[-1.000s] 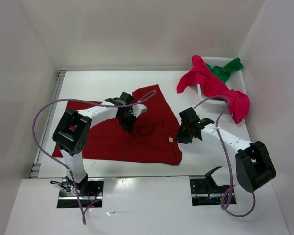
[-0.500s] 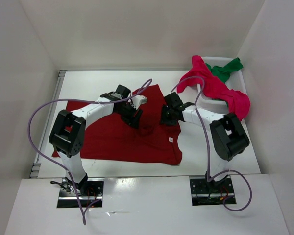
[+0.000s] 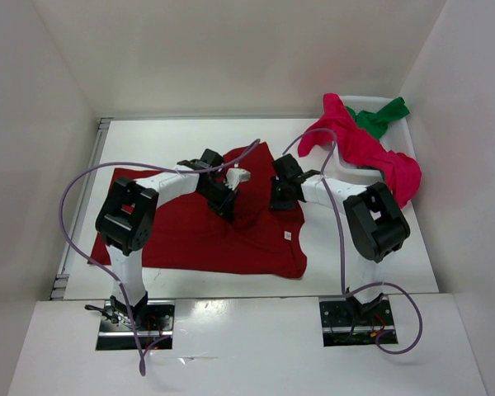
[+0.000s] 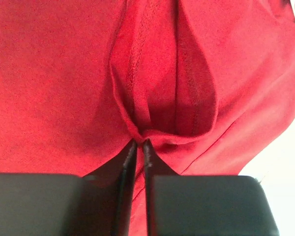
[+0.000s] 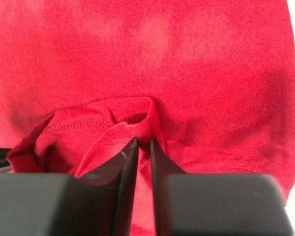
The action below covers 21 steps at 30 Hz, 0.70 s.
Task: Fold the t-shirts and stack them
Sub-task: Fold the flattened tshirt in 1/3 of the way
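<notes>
From above, shows the dark red t-shirt (image 3: 190, 235) spread on the table (image 3: 148, 144), left gripper (image 3: 225, 205) and right gripper (image 3: 279, 196) both down on its far half; crimson t-shirt (image 3: 367, 153) draped over the basket (image 3: 352, 171), green t-shirt (image 3: 384, 114) behind it. At the left wrist, finds fingers (image 4: 125, 167) clenched on a puckered seam fold of dark red cloth. At the right wrist, likewise pinching a bunched hem.

White basket (image 3: 347, 162), white counter (image 3: 148, 144)
The basket sits at the counter's far right corner, close against the white side wall (image 3: 458, 99).
</notes>
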Each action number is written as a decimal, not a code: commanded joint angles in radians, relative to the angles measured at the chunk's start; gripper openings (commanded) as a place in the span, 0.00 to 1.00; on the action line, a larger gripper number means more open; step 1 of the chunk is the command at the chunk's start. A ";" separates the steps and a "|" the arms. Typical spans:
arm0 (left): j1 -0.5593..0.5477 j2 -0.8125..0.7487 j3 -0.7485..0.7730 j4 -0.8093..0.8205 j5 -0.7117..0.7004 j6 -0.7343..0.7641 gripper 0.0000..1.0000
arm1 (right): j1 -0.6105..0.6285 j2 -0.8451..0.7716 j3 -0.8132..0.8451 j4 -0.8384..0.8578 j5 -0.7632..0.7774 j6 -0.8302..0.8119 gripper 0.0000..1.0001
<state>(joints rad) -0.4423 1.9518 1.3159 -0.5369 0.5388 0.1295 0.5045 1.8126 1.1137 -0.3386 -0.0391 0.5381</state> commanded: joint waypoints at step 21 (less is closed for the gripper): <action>0.040 -0.034 -0.041 0.038 -0.112 -0.119 0.07 | -0.029 -0.016 0.028 0.023 0.122 0.022 0.00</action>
<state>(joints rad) -0.4026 1.8950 1.2732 -0.4789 0.4301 0.0334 0.4835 1.8172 1.1221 -0.3367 0.0479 0.5598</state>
